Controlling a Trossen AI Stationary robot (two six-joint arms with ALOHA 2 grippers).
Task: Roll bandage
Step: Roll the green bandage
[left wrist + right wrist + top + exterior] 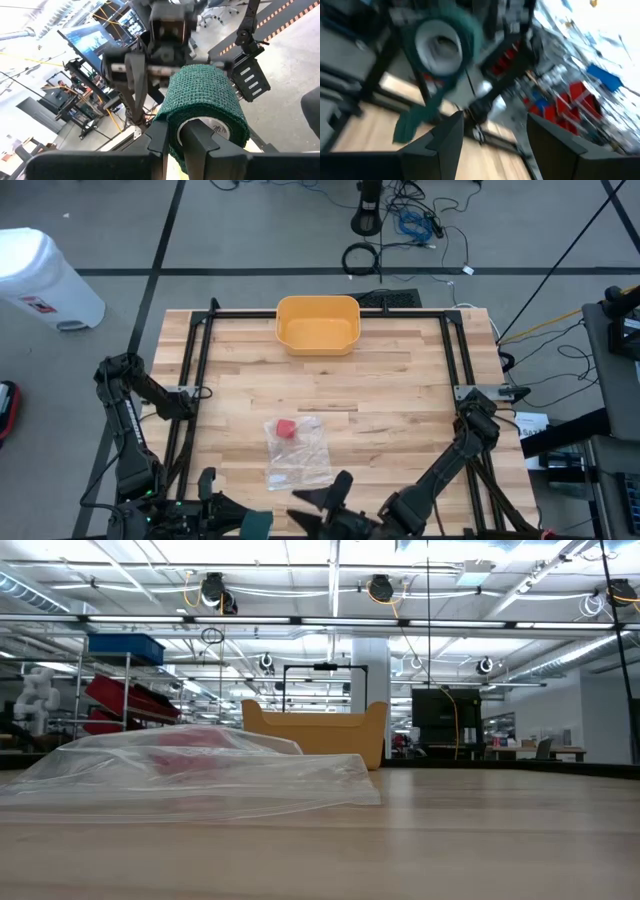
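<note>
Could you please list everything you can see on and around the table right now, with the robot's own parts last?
Yellow plastic tub: one, yellow, far middle edge of the table.
Clear plastic bag: one, transparent, lying flat near the table's middle.
Small red item: one, red, at the bag's far end; inside or on it, cannot tell.
Dark green bandage roll: one, green, loose tail hanging, held by the left pincer.
Wooden table: one, light wood.
White bin: one, white, on the floor beyond the table's left.
Left pincer: shut on the roll, near edge.
Right pincer: open, beside it.
</note>
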